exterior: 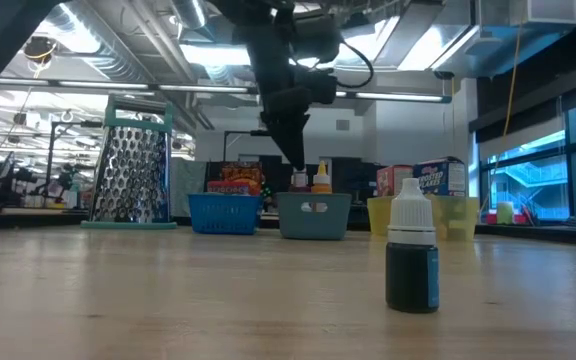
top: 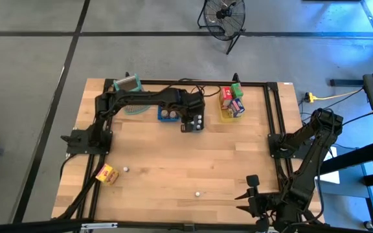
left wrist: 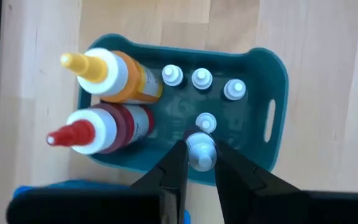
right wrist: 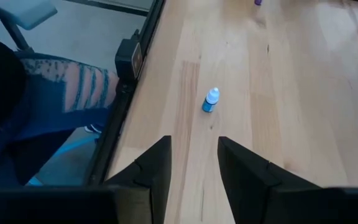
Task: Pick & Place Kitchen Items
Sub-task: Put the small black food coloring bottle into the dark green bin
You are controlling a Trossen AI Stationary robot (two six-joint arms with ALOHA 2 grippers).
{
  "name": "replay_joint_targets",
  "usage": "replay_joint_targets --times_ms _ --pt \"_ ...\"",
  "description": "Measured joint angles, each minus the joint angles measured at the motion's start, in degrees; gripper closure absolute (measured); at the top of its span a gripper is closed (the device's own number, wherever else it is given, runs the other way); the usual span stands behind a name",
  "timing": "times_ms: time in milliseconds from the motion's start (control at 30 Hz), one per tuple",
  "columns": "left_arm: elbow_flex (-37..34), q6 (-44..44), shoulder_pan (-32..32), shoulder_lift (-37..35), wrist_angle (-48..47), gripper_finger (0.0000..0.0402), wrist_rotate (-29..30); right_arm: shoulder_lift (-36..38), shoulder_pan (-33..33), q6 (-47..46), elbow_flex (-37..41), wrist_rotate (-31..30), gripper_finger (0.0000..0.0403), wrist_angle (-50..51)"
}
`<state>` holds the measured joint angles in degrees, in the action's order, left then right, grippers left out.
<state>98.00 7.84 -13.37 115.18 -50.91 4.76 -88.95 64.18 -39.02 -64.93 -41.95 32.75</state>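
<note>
My left gripper hangs over the grey tray at the table's far middle, shut on a small white-capped bottle. In the tray lie a yellow-tipped sauce bottle and a red-tipped one, and several small white-capped bottles stand upright. In the high view the left gripper is above that tray. My right gripper waits open near the table's near right corner, with nothing between its fingers. A small blue bottle stands on the wood ahead of it. My left gripper pinches the small bottle at its white cap between its two fingertips. The fingers come from above, pointing steeply down. The bottle stays upright, cap up, over the near side of the grey tray; its lower end is hidden under the cap.
A blue tray sits left of the grey one, a yellow tray with cartons to its right. A metal grater stands far left. A yellow-orange carton and loose small bottles lie on the near wood.
</note>
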Motion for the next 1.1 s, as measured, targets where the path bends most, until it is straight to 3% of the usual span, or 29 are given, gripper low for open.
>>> replay_joint_targets --times_ms 700,1100 --pt "0.0 2.2 0.1 0.0 -1.0 0.0348 -0.1 0.0 0.0 3.5 0.0 0.1 0.0270 0.5" --pt "0.0 1.8 0.2 6.1 -1.5 0.0348 -0.3 0.0 0.0 3.0 0.0 0.2 0.0270 -0.2"
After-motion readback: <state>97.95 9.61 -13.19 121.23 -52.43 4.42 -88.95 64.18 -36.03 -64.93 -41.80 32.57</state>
